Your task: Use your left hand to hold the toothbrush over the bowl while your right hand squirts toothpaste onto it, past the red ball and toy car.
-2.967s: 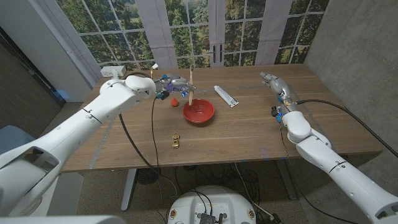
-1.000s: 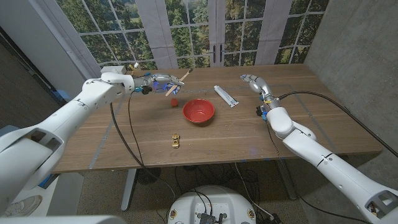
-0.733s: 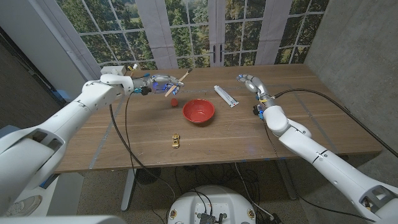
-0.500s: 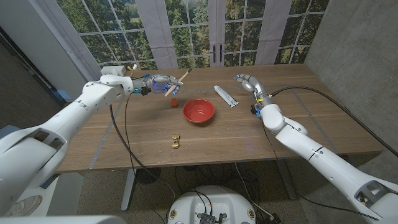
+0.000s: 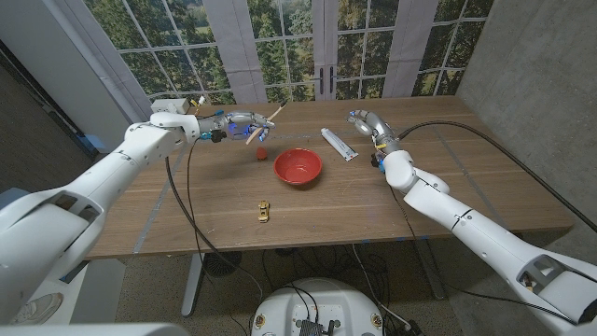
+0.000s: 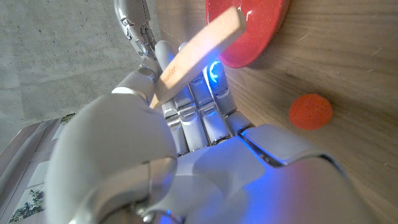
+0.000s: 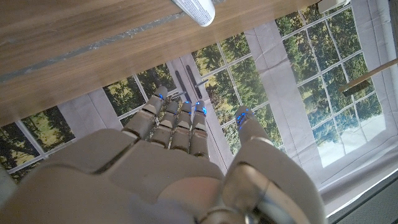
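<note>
Two arms reach across the table (image 5: 187, 215). Left hand (image 5: 235, 124) hangs above the far left side, fingers closed around the toothbrush (image 5: 264, 122), tilted, near the ball (image 5: 261, 152). Right hand (image 5: 364, 122), fingers apart and empty, hovers just beside the toothpaste (image 5: 338, 144). Bowl (image 5: 298, 166) sits mid-table, car (image 5: 264, 211) nearer. No writing legible.

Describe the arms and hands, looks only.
Both arms are glossy white rounded shells with a black cable looped alongside each. The left hand and right hand are silver-grey segmented metal with blue lights glowing at the fingers.
</note>
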